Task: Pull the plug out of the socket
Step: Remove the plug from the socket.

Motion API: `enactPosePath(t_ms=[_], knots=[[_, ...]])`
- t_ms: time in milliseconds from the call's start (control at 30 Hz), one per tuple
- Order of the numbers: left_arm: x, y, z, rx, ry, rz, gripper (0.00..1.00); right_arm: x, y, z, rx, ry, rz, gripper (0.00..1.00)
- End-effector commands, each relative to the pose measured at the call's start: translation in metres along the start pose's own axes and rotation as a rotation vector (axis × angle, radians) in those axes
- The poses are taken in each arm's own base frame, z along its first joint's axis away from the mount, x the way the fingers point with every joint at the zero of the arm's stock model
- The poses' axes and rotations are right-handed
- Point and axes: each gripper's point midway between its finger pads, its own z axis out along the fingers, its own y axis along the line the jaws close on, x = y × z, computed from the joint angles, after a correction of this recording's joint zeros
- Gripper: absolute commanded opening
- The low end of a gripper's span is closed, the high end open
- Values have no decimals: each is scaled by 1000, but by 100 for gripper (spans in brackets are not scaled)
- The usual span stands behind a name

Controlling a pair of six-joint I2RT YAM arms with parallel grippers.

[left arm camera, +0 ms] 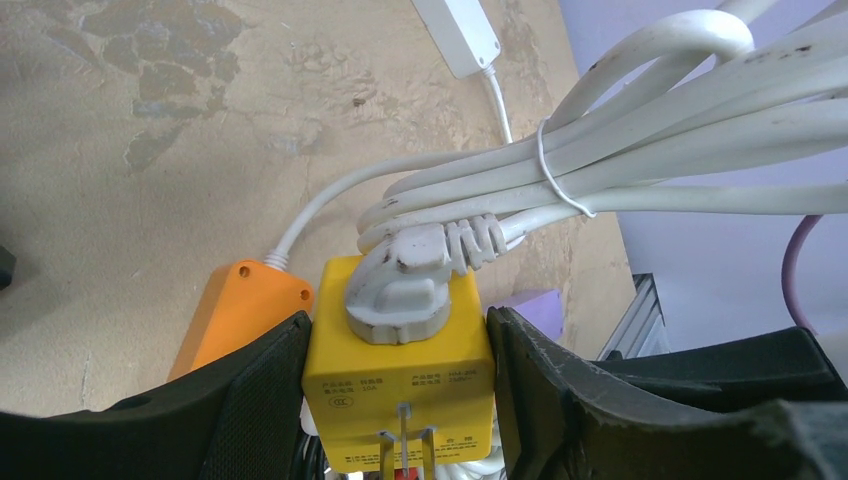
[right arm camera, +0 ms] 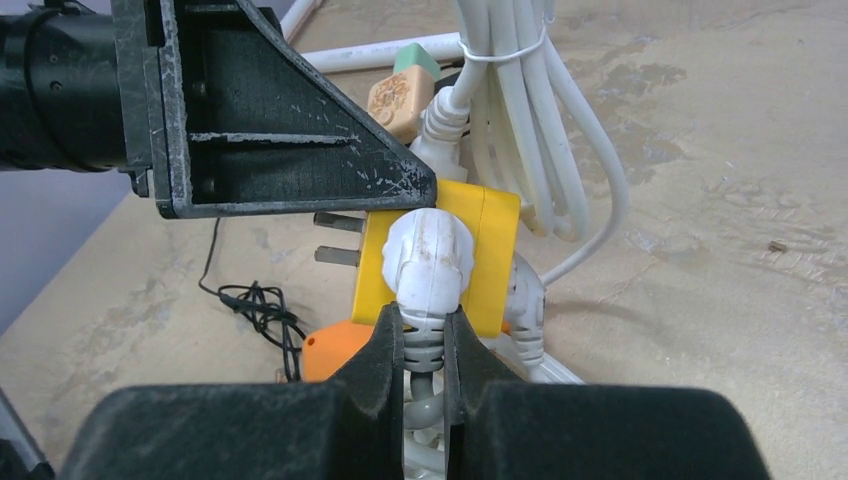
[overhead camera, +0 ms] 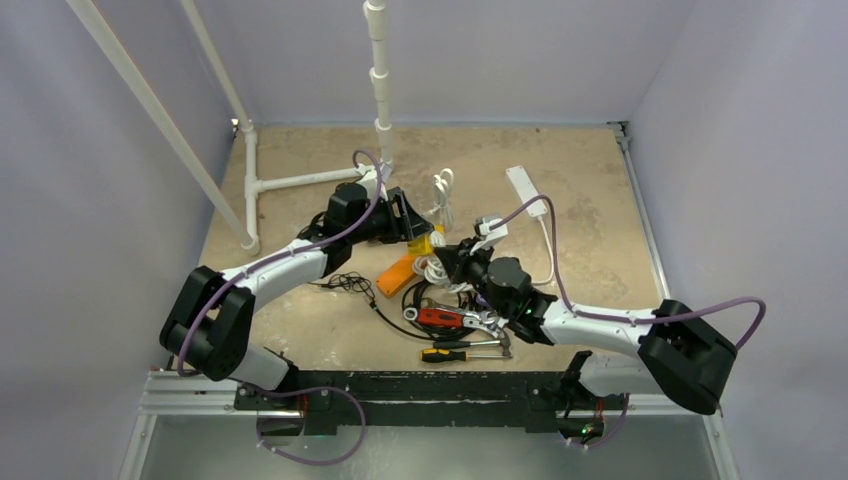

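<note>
Left gripper (left arm camera: 397, 345) clamps the yellow socket (right arm camera: 490, 240); right gripper (right arm camera: 424, 350) pinches tight the white plug (right arm camera: 428, 260) seated in it.

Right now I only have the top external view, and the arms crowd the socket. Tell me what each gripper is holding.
Observer: Right wrist view: the right gripper is shut on the strain relief of a white plug seated in the yellow adapter.
Operator: Now report the left side.
Observer: Left wrist view: the left gripper has a finger pressed on each side of that adapter.
Operator: Check for other plugs.
Observer: A second plug, its cord tied in a bundle, sits in another face.
</note>
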Motion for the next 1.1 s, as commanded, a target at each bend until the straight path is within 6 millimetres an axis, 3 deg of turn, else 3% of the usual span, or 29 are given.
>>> enactPosePath(t_ms=[0,267,467,700,900,1067], knots=[[-11,26,-3,-79,-41,14,0,-83,43,5,-44,-264,74,0],[-10,31,-2,-90,-33,14,0,-78,44,5,23,-249,87,0],[-11,33,-3,-100,-33,37,0,-82,46,2,-27,-251,119,0],[-14,33,-5,-110,-42,62,0,-90,14,8,-119,-243,173,0],[-15,34,-6,-119,-43,64,0,-98,9,8,-91,-268,134,0],[-16,36,-6,-131,-46,65,0,-99,17,3,-53,-280,121,0]])
